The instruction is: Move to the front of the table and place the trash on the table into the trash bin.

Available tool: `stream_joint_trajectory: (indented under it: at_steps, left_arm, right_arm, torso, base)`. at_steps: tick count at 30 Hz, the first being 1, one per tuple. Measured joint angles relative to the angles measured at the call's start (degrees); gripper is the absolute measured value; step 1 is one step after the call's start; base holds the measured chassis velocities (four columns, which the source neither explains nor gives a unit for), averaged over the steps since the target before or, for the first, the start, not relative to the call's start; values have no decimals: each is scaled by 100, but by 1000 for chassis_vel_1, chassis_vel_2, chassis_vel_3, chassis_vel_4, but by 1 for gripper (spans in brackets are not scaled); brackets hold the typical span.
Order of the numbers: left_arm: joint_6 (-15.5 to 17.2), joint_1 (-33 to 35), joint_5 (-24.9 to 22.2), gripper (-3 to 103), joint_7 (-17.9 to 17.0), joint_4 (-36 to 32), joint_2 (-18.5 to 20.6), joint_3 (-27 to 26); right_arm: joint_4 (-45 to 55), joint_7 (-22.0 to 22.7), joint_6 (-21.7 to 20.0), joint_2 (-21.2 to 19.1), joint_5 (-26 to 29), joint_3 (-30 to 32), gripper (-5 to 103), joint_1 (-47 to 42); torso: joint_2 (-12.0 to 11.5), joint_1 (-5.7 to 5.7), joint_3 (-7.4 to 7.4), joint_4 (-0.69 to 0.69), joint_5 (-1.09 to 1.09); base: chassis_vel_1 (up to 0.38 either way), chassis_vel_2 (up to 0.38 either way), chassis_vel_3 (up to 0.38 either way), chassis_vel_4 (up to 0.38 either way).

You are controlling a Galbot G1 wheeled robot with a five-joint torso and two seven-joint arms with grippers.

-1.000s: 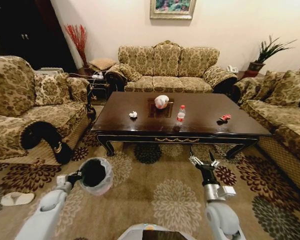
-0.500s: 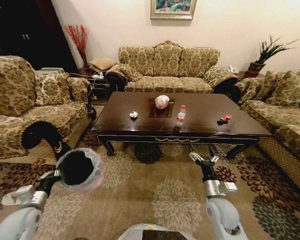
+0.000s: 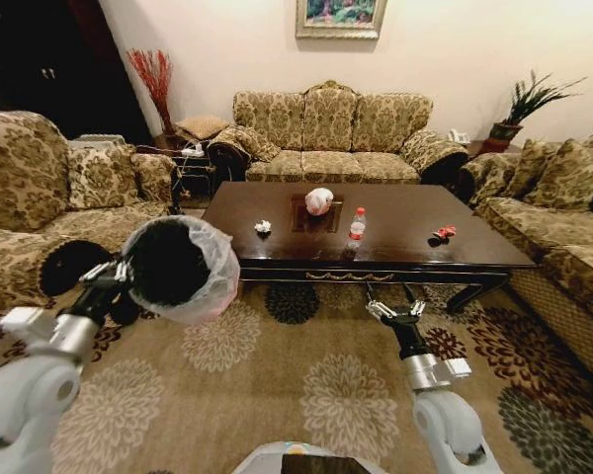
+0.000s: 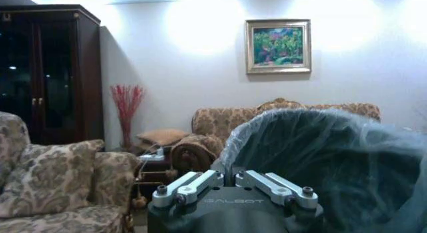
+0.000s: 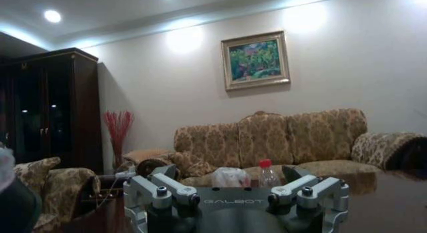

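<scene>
Trash [image 3: 319,200] sits on the table [image 3: 405,242]: from the head camera I see the paper wad, the pinkish lump on the inlay, the bottle and the red wrapper toward the right end. My left gripper [image 3: 119,274] is closed on the rim of the trash bin [image 3: 183,267], held up off the carpet at the table's left corner. My left wrist camera looks past its fingers [image 4: 189,187] into the liner. My right gripper [image 3: 393,312] hangs open and empty short of the table's front edge; its wrist camera catches lump and bottle between the spread fingers.
</scene>
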Motion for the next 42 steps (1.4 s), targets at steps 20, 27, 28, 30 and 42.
stream_joint_trajectory:
  at_steps: [20, 27, 28, 30, 42]
  left_arm:
    - [-145, -554, -124, 3, -28, 326, 403, 379]
    - [-291, -728, -127, 3, -116, 504, 634, 494]
    - [-310, -746, -127, 3, -125, 519, 656, 510]
    - [-377, -818, -116, 3, -149, 569, 721, 523]
    - [-679, -865, -122, 3, -180, 685, 1003, 319]
  right_arm:
    - [-280, -271, 24, -11, -20, -31, 100, 206]
    - [-444, -248, 159, -41, -2, -219, 100, 452]
    - [-461, -252, 165, -40, 15, -243, 100, 476]
    - [-502, -331, 172, -42, 73, -311, 100, 538]
    - [-944, -754, 110, -170, 322, -1290, 100, 1109]
  torso:
    - [0, 1, 0, 1, 2]
    - [-1, 5, 2, 1, 1]
    - [-1, 5, 2, 1, -2]
    - [-2, 9, 3, 1, 3]
    - [5, -10, -5, 3, 0]
  base:
    - [-210, 212, 216, -215]
    - [-333, 324, 342, -334]
    - [-289, 305, 311, -292]
    - [-238, 268, 214, -236]
    - [-28, 36, 10, -3]
